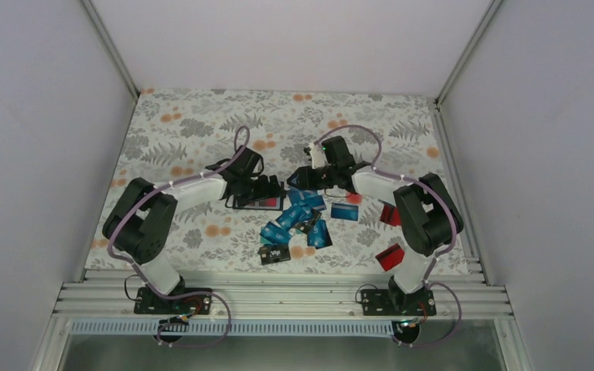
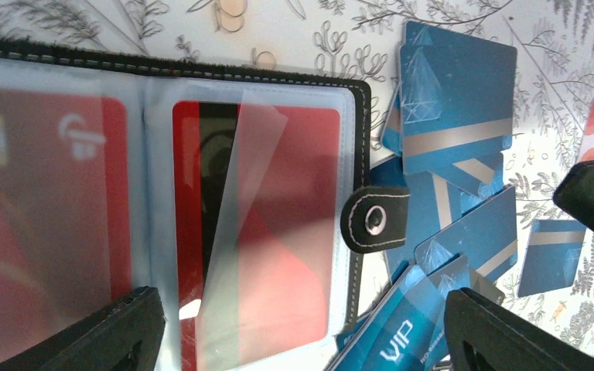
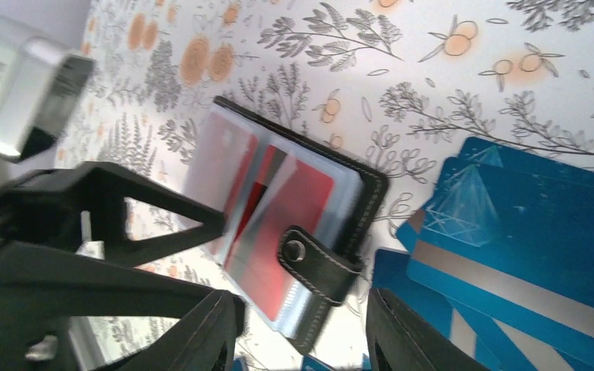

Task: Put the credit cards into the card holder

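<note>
A: Where's the card holder (image 2: pixel 278 232)?
B: It lies open, just beside the blue credit cards (image 2: pixel 452 116). The left gripper (image 2: pixel 298 328) hovers above it, spread wide and empty. The right gripper (image 3: pixel 302 325) is parted and empty.
A: Risk?
B: Nothing pins the holder, so it may slide or fold shut when a card pushes in.

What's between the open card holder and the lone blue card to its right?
A heap of blue cards fills the stretch from card holder to lone blue card; the top view shows it.
</note>
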Tool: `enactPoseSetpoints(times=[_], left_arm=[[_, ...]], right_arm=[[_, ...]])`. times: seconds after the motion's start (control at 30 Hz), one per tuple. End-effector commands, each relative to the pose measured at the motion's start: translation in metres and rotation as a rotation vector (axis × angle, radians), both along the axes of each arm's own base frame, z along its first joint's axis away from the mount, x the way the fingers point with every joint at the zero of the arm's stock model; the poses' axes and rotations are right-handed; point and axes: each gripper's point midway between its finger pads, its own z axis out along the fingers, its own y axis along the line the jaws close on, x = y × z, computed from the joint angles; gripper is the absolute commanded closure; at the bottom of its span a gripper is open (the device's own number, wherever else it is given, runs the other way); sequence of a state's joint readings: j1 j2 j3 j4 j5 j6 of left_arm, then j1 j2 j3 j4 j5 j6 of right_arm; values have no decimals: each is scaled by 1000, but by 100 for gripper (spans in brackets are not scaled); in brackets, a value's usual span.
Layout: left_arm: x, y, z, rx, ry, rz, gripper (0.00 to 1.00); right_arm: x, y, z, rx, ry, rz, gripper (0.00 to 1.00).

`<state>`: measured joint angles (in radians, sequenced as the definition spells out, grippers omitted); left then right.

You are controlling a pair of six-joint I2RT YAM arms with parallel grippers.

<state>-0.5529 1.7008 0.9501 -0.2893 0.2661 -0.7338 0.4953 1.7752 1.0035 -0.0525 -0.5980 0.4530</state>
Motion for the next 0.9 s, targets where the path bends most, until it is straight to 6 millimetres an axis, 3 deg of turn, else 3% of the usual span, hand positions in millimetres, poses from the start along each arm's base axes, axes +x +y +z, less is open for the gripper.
enactPoseSetpoints(times=[0.0,0.23,0.6,0.87], left_arm=[[-8,21,18,110,-16,-12,0],[-7,55,25,217,-58,14,0],[-9,121,10,249,-53,132,0],[-10,128,-5,211,-31,142,1]], right_arm=[[6,-3,-1,-126,-61,14,54],[3,16,-8,-326,-96,15,49],[-1,36,-32,-682,-116,-21,39],[-1,35,-44,-859,-157,-55,41]])
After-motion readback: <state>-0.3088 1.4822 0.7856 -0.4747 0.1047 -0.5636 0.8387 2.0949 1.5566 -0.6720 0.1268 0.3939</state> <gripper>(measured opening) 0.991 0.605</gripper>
